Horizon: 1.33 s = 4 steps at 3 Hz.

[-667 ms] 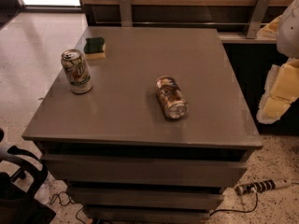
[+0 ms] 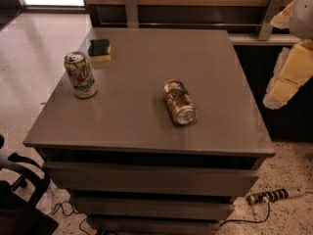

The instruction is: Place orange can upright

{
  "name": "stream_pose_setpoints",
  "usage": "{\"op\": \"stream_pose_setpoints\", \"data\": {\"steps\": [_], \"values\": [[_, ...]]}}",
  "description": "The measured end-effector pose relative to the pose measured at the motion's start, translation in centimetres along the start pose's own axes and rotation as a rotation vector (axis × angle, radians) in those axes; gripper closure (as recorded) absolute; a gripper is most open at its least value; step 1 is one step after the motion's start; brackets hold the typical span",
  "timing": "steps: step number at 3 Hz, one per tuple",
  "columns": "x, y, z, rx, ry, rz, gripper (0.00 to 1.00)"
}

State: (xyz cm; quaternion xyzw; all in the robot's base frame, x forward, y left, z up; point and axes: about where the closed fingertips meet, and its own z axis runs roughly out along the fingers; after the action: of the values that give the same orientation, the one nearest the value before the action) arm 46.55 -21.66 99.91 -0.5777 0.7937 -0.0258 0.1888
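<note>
Our gripper (image 2: 289, 77), fully open, hangs off the right edge; the orange can (image 2: 179, 102) lies mid-worktop, long axis back-to-front.

- The orange can (image 2: 179, 102): coppery with brown and pale patches, lying on its side mid-tabletop (image 2: 137, 119), silver end facing the front edge.
- The gripper (image 2: 289, 77): seemingly the pale shape at the right edge, well apart from it.
</note>
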Motion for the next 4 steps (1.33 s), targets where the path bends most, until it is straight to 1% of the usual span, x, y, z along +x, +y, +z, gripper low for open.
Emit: {"op": "stream_pose_setpoints", "data": {"steps": [1, 2, 3, 4], "values": [[-0.7, -1.7, 0.5, -0.012, -0.065, 0.12, 0.0], [-2.3, -2.1, 1.5, -0.012, -0.12, 0.268, 0.0], [-4.6, -2.9, 3.4, -0.022, -0.139, 0.417, 0.0], [-6.4, -4.3, 5.2, -0.047, -0.15, 0.544, 0.0]]}}
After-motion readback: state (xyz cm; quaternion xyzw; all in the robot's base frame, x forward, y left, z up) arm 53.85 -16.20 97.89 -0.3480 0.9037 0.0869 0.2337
